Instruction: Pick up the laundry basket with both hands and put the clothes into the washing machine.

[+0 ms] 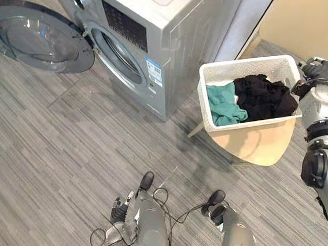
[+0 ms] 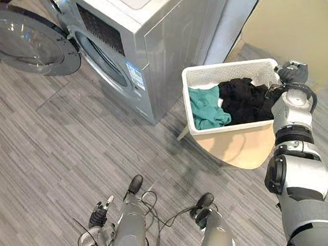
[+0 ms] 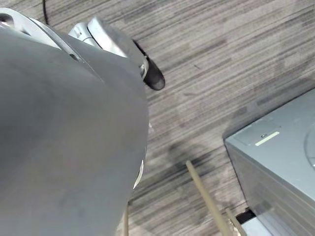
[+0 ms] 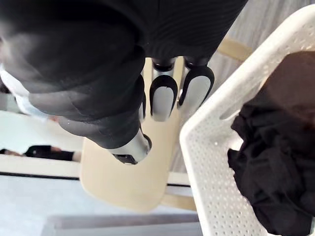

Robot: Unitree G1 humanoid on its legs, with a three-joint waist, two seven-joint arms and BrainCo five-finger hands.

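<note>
As the right hand point(image 4: 162, 98) hovers — fingers point(image 4: 196, 91) curled — the basket point(image 1: 242, 63) sits beside.

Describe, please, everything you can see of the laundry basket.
The basket is white perforated plastic, rectangular, with a slot handle. It stands upright on a pale chair beside the washer, holding a teal garment and black clothes. The right hand, fingers curled, is just outside one end; contact unclear.
</note>
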